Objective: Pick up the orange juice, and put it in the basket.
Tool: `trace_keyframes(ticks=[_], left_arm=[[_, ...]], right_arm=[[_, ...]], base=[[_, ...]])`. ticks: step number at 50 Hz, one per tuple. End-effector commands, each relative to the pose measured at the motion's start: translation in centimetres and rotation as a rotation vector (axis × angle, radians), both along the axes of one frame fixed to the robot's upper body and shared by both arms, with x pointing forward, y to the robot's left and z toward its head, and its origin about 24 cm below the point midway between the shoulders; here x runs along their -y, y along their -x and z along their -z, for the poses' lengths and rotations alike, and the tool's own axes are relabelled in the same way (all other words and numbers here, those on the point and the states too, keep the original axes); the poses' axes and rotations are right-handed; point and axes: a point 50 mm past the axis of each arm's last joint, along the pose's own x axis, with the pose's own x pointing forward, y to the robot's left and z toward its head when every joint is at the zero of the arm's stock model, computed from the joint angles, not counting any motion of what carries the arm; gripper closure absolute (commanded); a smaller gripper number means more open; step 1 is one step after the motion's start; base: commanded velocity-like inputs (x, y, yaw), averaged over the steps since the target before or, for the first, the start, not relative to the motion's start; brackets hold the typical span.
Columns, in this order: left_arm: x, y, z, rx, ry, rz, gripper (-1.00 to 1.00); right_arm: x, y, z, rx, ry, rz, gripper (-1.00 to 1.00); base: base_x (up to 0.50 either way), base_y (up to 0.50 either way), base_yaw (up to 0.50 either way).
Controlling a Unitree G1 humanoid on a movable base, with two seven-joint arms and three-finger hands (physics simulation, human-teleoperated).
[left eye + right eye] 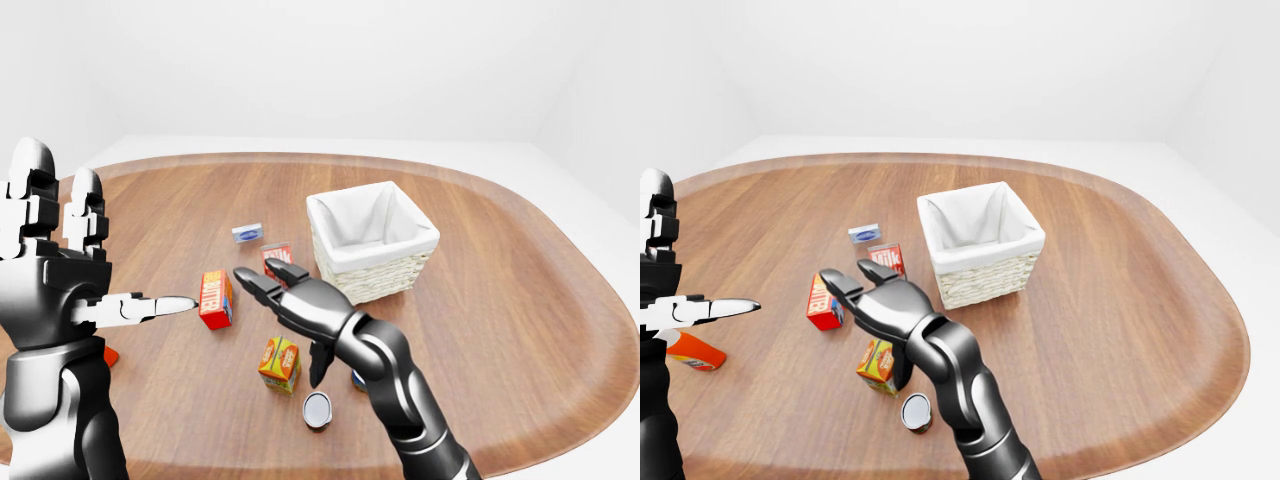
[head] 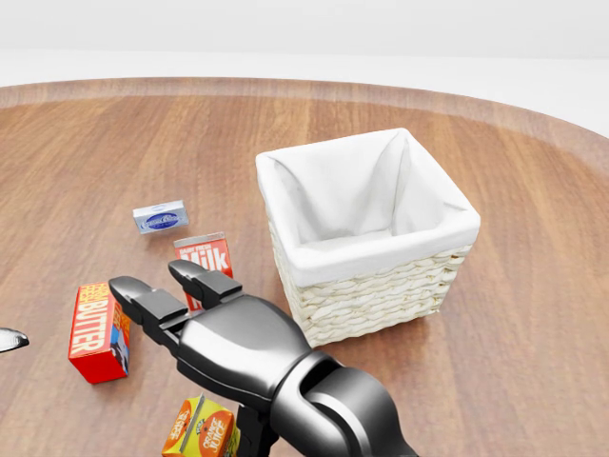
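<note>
Orange juice carton (image 1: 280, 363) stands near the table's (image 1: 520, 300) bottom edge, under the open, empty right hand (image 1: 300, 303); a clumsy descent could topple it.

Wooden worktop (image 1: 520, 300), oval, pale rim. Red butter box (image 2: 98, 329) lies left of centre in the head view. Red-and-white milk carton (image 2: 203, 258) above and right of it, standing upright. Small blue-and-white packet (image 2: 160, 217) further up, apart from the carton. Round tin (image 1: 317, 409) near the bottom edge in the left-eye view. Orange bottle (image 1: 695, 351) lies at far left, right-eye view.
</note>
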Motion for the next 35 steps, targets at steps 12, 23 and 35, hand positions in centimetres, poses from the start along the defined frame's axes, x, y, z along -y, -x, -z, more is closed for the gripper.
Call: trace_keyframes(ticks=[12, 23, 35], left_arm=[[0.0, 0.0, 0.0, 0.0, 0.0, 0.0, -1.0], [0.0, 0.0, 0.0, 0.0, 0.0, 0.0, -1.0], [0.0, 0.0, 0.0, 0.0, 0.0, 0.0, -1.0]], right_arm=[[-0.5, -0.8, 2.2, -0.078, 0.067, 0.006, -1.0], [-0.9, -1.5, 4.3, -0.104, 0.1, 0.041, -1.0], [-1.6, -1.7, 5.0, -0.11, 0.112, 0.045, -1.0]], base=[[0.0, 0.0, 0.0], [0.0, 0.0, 0.0], [0.0, 0.0, 0.0]])
